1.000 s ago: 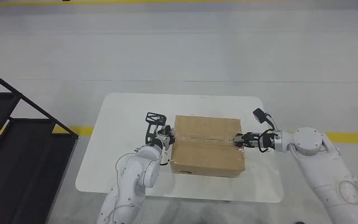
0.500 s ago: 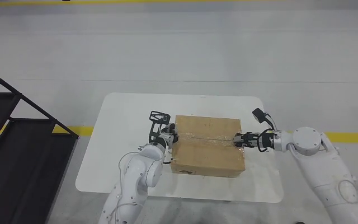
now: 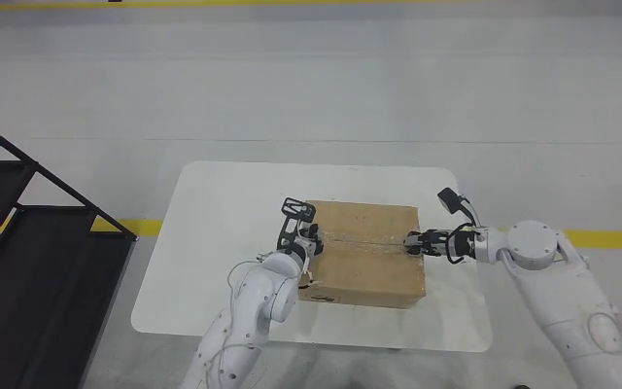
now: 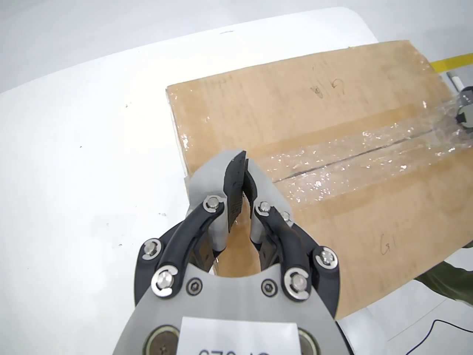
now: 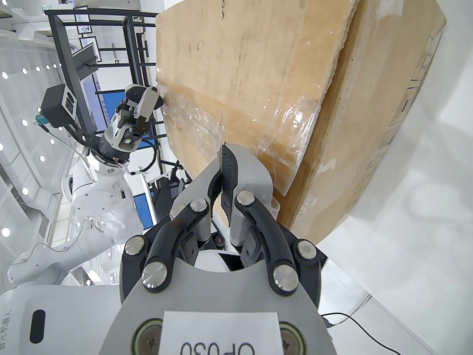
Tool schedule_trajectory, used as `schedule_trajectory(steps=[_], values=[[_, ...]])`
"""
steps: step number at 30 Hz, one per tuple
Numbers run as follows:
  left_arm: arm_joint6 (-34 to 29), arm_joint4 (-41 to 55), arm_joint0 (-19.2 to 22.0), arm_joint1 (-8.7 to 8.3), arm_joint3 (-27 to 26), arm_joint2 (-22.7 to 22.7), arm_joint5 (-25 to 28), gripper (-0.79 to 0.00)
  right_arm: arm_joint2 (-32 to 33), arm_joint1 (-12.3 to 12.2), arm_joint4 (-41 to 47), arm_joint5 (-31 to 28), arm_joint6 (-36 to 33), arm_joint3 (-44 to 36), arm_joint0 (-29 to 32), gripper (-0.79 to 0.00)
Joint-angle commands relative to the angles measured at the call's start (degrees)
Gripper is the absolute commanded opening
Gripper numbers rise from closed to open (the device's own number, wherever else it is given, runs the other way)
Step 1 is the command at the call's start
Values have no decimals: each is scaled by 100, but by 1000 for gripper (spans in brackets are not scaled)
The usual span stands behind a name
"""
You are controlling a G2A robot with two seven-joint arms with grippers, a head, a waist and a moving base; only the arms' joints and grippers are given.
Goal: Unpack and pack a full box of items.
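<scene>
Sliding in from the side, my left pincer point(image 4: 242, 160) now hangs over the left end of the box point(image 3: 364, 263); before, it was just beside it. Its fingers are squeezed tight together. The box sits closed in the middle of the table point(image 3: 209, 253), with clear tape point(image 4: 351, 149) along its top. My right pincer point(image 5: 226, 158) has stayed at the right end, by the tape, pinched tight too.

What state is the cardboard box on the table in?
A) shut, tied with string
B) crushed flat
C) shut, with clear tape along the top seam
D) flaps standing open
C: the cardboard box has its flaps down, and a band of shiny clear tape runs along the seam where they meet.
</scene>
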State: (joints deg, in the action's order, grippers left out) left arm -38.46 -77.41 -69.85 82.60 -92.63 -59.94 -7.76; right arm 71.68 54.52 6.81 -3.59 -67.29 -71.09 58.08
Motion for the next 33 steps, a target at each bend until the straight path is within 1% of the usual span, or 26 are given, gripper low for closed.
schedule_trajectory(steps=[1,3,5,6,7,9,10,11,12,15,16,17,20,23,24,33], values=[[-19,-21,19,7,61,21,-6,-785,-10,-1,-2,10,4,4,0,-785],[-28,-48,36,13,104,44,-15,-785,-17,-4,-3,26,0,7,-2,-785],[-32,-52,48,19,121,56,-16,-785,0,-12,0,32,-14,8,-5,-579],[-32,-53,51,22,124,59,-19,-785,22,-20,-13,45,-16,7,-6,-502],[-35,-55,53,23,126,62,-13,-785,62,-31,-23,46,0,-6,-6,-459],[-27,-60,52,26,124,62,-6,-785,176,-60,-8,58,3,-31,16,-400],[-25,-61,52,28,125,62,-5,-785,241,-78,-17,48,3,-53,39,-394],[-26,-62,52,29,125,61,-4,-785,312,-98,-33,52,11,-66,61,-342],[-23,-64,52,30,123,60,-3,-785,384,-116,-37,55,36,-83,84,-329],[-10,-70,46,34,125,57,2,-785,676,-157,170,-33,267,-162,186,-431],[-3,-72,45,35,122,56,6,-785,777,-156,375,-138,401,-219,247,-631],[2,-74,43,36,123,53,8,-785,847,-153,534,-249,527,-275,324,-785],[21,-76,37,39,116,46,5,-785,864,-126,826,-670,760,-591,541,-785],[33,-66,39,44,118,45,12,-785,697,-81,845,-913,1035,-767,687,-785],[44,-67,40,46,120,46,15,-785,668,-69,869,-932,1125,-742,701,-785],[99,-64,30,58,143,40,33,-785,668,-69,869,-932,1125,-742,701,-785]])
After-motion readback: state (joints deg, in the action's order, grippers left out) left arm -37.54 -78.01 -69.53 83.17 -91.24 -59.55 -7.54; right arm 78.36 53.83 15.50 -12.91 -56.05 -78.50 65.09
